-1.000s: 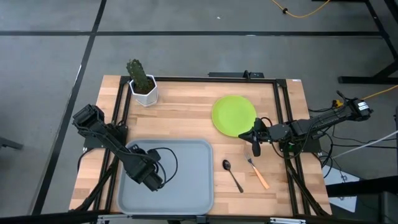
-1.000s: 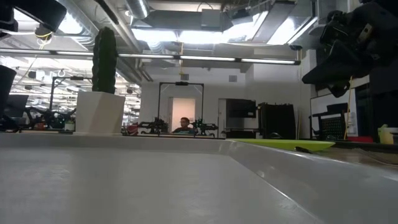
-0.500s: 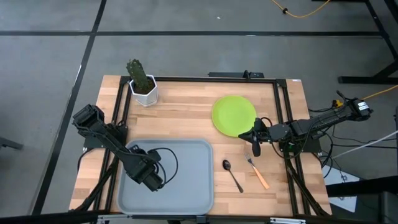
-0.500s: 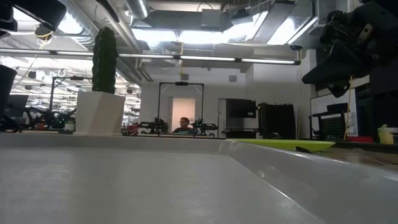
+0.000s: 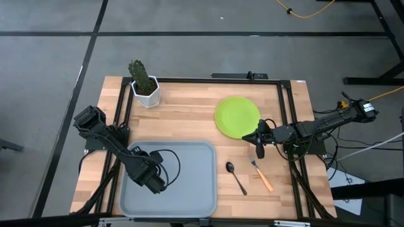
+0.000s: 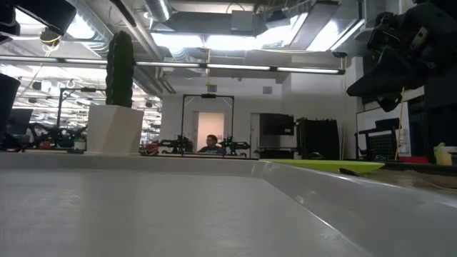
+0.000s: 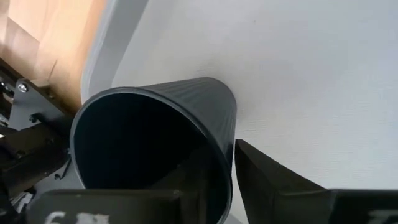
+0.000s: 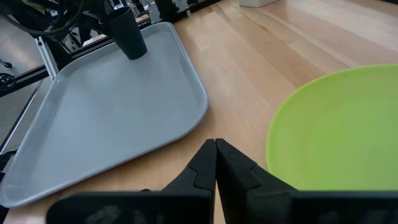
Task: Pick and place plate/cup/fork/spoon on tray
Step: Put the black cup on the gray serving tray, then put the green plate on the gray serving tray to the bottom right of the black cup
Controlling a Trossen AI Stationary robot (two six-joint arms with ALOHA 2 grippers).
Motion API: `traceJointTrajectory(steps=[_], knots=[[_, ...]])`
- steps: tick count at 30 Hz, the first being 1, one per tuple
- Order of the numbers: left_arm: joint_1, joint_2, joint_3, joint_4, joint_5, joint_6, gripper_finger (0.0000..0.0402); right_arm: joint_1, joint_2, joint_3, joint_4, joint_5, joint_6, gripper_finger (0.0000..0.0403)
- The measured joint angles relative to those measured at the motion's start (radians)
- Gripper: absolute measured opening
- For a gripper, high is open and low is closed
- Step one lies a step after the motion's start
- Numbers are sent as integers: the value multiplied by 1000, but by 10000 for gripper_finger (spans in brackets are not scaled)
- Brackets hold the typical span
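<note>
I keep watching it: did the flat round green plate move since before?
No. The flat round lime-green plate sits the same way beside the white cactus pot.

Black cup (image 7: 155, 149) held over grey tray (image 5: 189, 183); green plate (image 5: 237, 116), spoon (image 5: 236, 177), fork (image 5: 261, 174) beside.

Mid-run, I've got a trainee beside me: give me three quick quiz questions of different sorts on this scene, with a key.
1. True or false: the left gripper grips the cup's rim over the tray.
2. Which lies nearer the tray: A) the fork B) the spoon?
3. Fill in: the right gripper, fingers together, sits by the edge of the ____.

Key: 1 true. 2 B. 3 plate.
</note>
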Motion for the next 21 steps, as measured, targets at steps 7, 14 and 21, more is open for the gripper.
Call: traceJointTrajectory(steps=[7,14,21], knots=[[0,0,0,-7,-13,5,100,0,0,0,0,0,0,11],[0,-1,61,-82,9,1,102,0,0,0,0,0,0,11],[0,-1,211,-201,-10,4,102,0,0,0,0,0,0,11]])
